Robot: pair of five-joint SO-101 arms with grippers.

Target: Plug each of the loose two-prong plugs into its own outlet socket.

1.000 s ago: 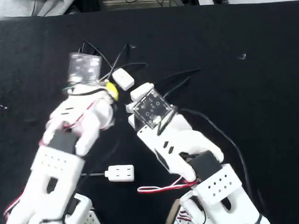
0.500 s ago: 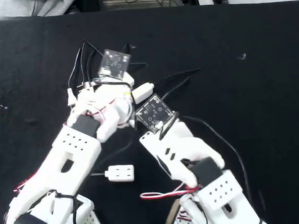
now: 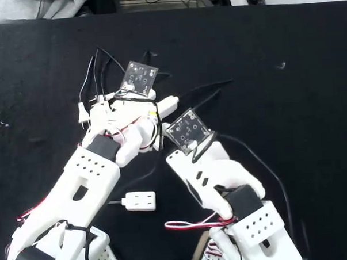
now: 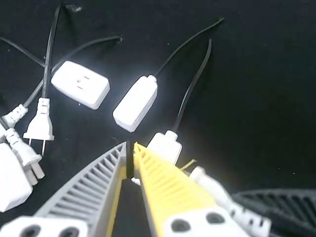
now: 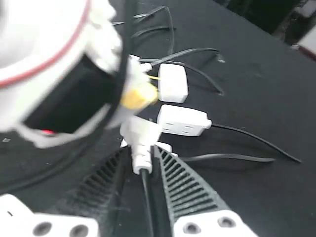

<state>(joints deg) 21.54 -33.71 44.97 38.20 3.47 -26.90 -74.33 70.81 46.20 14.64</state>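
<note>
A: My right pincer (image 5: 141, 152) is clamped on a plug (image 5: 140, 133), mid-desk, just near a socket (image 5: 181, 121); left pincer (image 4: 129, 147): jaws together.
B: I'd align prongs squarely with slots, then push slowly.

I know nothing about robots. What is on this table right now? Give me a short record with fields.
Surface: black table
Right claw: shut on a white plug
Left claw: fingers together, close to that plug
Outlet socket: white, on the table near the left claw
Second socket: beside the first
Third socket: between the arms
Two-prong plugs: three loose, beside the sockets
</note>
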